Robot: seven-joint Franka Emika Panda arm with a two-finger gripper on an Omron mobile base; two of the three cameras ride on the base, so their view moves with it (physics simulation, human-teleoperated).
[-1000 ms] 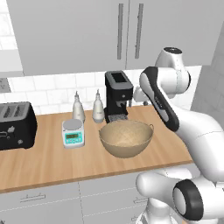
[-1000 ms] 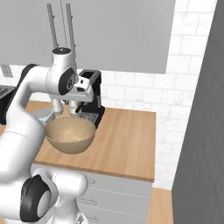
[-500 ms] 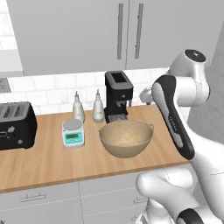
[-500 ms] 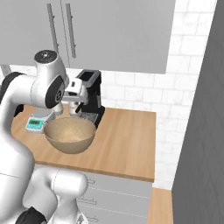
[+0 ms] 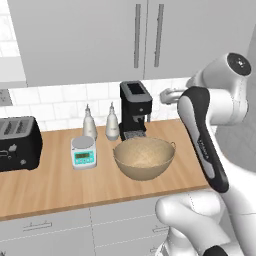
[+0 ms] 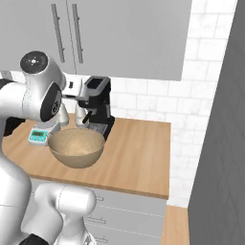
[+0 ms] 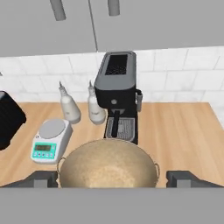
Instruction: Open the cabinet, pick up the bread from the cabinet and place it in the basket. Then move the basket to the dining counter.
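Even, bright, diffuse rendered light covers all three views, with no visible lamp and no glare on the cabinet [image 5: 145,37] doors. Shadows are soft: the tile strip beneath the cabinet is slightly dimmer. The dark wall at 3 o'clock in the right base view is flatly shaded. Edges look somewhat soft and blocky throughout; straight lines stay straight to the borders.
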